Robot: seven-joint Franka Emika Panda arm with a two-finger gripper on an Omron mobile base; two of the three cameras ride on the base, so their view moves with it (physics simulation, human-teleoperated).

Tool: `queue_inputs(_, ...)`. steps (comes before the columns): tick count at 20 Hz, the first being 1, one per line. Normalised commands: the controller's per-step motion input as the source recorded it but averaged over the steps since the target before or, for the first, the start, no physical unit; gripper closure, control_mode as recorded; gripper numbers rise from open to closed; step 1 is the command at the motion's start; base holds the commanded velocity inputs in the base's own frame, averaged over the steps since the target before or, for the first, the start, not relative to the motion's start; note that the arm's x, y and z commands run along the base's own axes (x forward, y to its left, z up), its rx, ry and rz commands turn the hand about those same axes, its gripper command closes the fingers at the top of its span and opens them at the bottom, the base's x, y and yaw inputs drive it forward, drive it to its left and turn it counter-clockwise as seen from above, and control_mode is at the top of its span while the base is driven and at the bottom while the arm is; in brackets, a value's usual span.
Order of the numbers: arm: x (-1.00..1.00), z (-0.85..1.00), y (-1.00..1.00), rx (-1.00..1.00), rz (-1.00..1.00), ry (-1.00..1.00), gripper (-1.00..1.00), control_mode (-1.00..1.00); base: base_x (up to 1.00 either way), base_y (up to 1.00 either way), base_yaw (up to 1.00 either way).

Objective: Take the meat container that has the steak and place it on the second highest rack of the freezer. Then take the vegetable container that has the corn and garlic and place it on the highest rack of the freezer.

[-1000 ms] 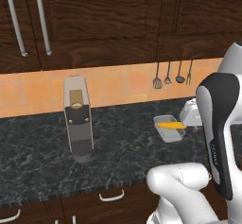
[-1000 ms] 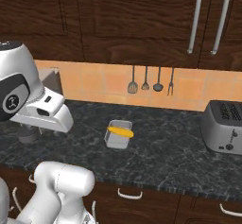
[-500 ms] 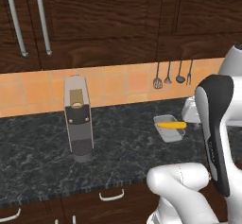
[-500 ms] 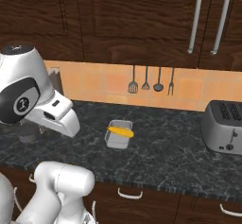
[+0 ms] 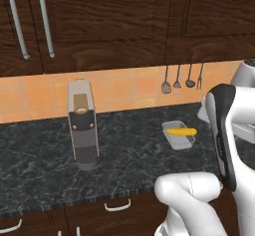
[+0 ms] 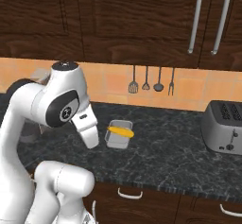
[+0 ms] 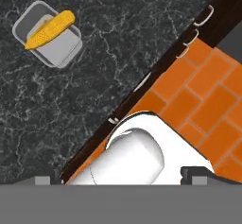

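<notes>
The grey vegetable container (image 5: 179,135) sits on the dark counter with the yellow corn (image 5: 181,131) lying across it. From the right base camera the container (image 6: 118,134) and corn (image 6: 120,132) lie just right of my arm's white forearm. In the hand view the container (image 7: 47,35) with the corn (image 7: 49,30) is at the upper left, far from my gripper (image 7: 121,178). The gripper's fingertips (image 7: 195,173) stand wide apart with nothing between them. I cannot make out garlic. The steak, its container, the freezer and its racks are out of view.
A tall grey coffee machine (image 5: 82,125) stands on the counter to the left. A toaster (image 6: 224,126) stands at the right. Utensils (image 6: 151,80) hang on the orange tile wall below dark wooden cabinets. Drawer handles (image 7: 203,19) and orange floor tiles (image 7: 203,100) lie beneath the hand.
The arm has swung toward the corn container; in the left base view it has drawn right. The container and the base have not moved.
</notes>
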Motion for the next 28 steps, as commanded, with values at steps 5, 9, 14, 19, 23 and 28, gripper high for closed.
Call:
queue_inputs(5, 0.68, -0.4, -0.29, 0.07, -0.18, -0.01, -1.0, -1.0, 0.0, 0.0, 0.0)
queue_inputs(9, 0.8, -0.38, -0.06, 0.0, -0.04, 0.0, -1.0, -1.0, 0.0, 0.0, 0.0)
queue_inputs(14, 0.52, -0.77, -0.06, 0.0, 0.0, 0.0, -1.0, -1.0, 0.0, 0.0, 0.0)
queue_inputs(19, 0.27, -0.67, -0.11, 0.03, -0.02, 0.0, -1.0, -1.0, 0.0, 0.0, 0.0)
queue_inputs(23, 0.44, 0.0, -0.14, 0.07, -0.21, 0.0, -1.0, -1.0, 0.0, 0.0, 0.0)
queue_inputs(28, 0.41, 0.0, 0.0, 0.08, -0.24, 0.09, -1.0, -1.0, 0.0, 0.0, 0.0)
